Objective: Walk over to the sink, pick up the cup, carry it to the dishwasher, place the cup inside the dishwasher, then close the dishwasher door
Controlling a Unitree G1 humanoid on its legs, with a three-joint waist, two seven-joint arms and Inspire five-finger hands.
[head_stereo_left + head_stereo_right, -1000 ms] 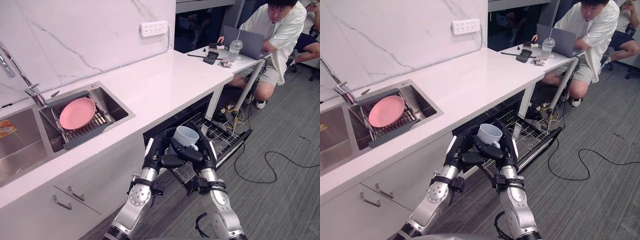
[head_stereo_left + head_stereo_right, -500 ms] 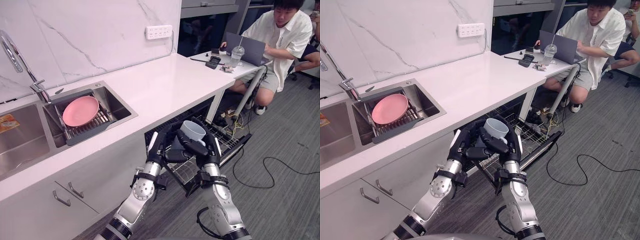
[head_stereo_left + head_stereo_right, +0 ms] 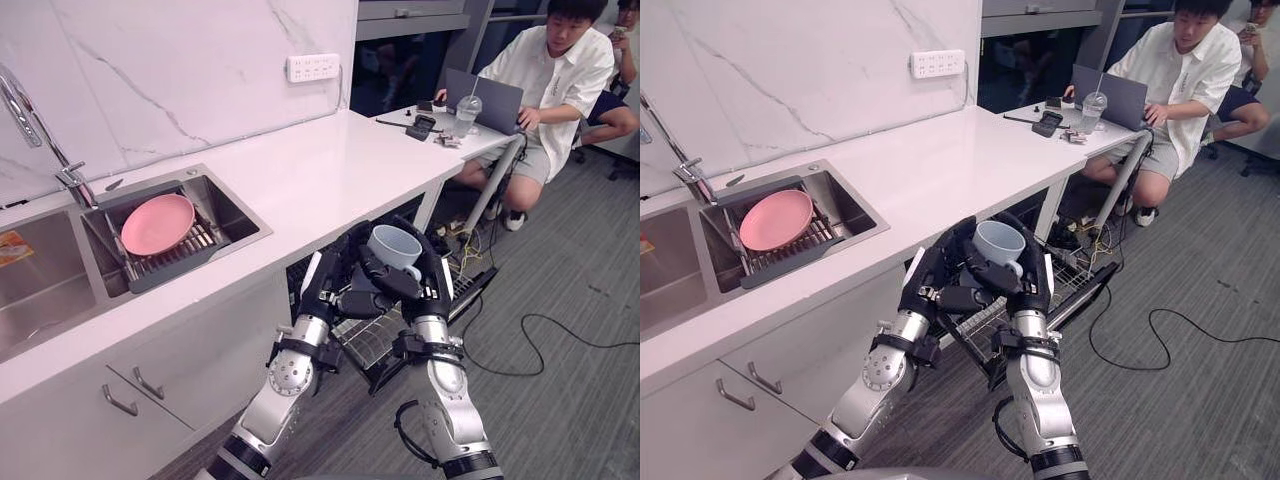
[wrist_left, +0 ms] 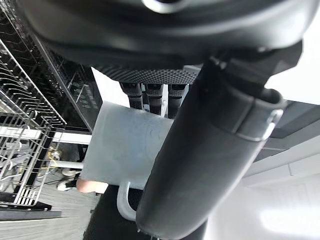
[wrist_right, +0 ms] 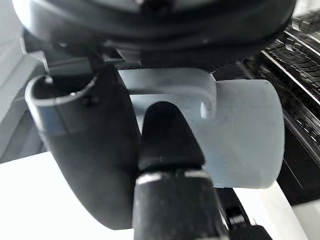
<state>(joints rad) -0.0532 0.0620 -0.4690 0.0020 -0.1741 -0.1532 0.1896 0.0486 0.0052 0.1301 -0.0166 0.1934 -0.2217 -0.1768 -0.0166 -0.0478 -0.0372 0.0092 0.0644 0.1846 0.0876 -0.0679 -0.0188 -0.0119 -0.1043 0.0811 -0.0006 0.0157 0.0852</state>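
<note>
A pale blue-grey cup (image 3: 393, 246) with a handle is held upright in my right hand, above the pulled-out wire rack (image 3: 372, 339) of the open dishwasher. My left hand (image 3: 334, 283) is opening around it from the left, letting it go; in the left wrist view its thumb (image 4: 210, 150) lies across the cup (image 4: 122, 147) and its fingers curl behind. My right hand (image 3: 428, 282) holds it from the right; in the right wrist view its thumb (image 5: 95, 145) and a finger close by the cup's handle (image 5: 200, 90).
The dishwasher door (image 3: 470, 284) hangs open under the white counter (image 3: 330, 170). A pink plate (image 3: 155, 223) lies on a rack in the sink (image 3: 240, 215), by the faucet (image 3: 30, 110). A person (image 3: 560, 70) sits at a desk with a laptop.
The view has shifted as I move. My right hand has closed on the cup while my left has opened to let it go, and the cup has been carried a little higher over the dishwasher rack.
</note>
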